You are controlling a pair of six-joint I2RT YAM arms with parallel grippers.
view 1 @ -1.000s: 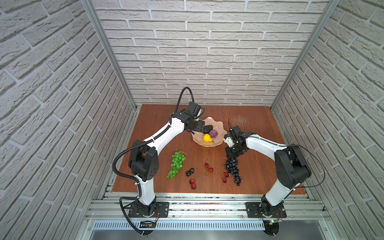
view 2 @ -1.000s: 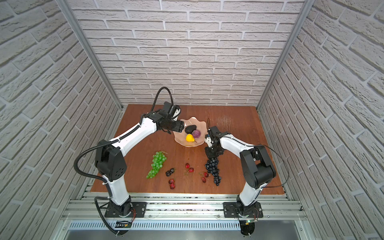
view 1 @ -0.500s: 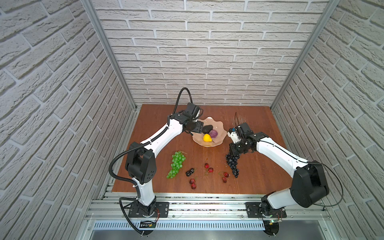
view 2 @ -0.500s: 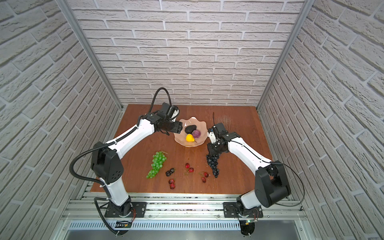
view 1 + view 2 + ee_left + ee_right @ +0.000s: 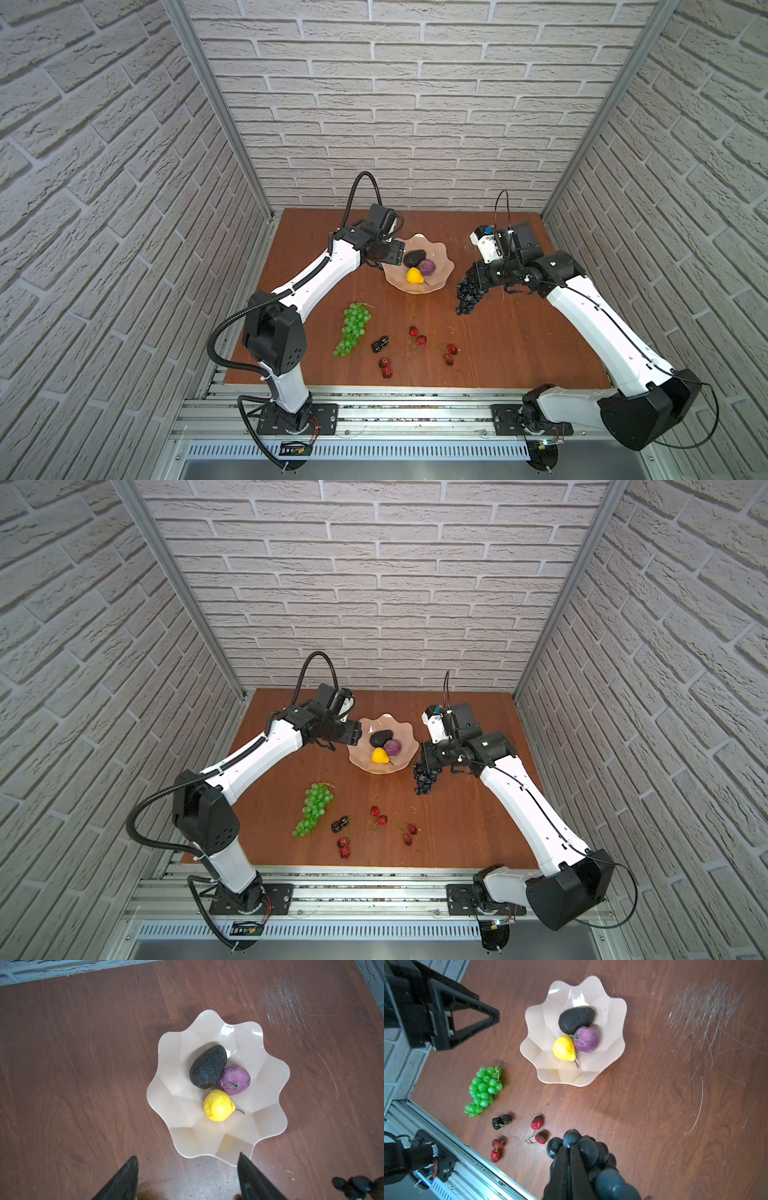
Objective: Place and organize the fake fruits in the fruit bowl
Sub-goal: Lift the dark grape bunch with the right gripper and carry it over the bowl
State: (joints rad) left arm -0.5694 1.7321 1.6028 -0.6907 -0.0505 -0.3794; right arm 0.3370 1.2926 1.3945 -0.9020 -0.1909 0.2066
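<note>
The dark grapes (image 5: 468, 294) hang just right of the pink bowl (image 5: 440, 261), mid-frame in both top views, with the right claw (image 5: 478, 276) pinched shut on the top of the bunch. The bowl already holds an avocado (image 5: 414, 257), a purple fruit (image 5: 427, 267) and a pear (image 5: 414, 275), and the left claw (image 5: 187, 1158) hovers wide open and empty by its left rim. The floppy bunch could swing, bump the rim and push the bowl, or flop half out onto the counter (image 5: 519, 340).
</note>
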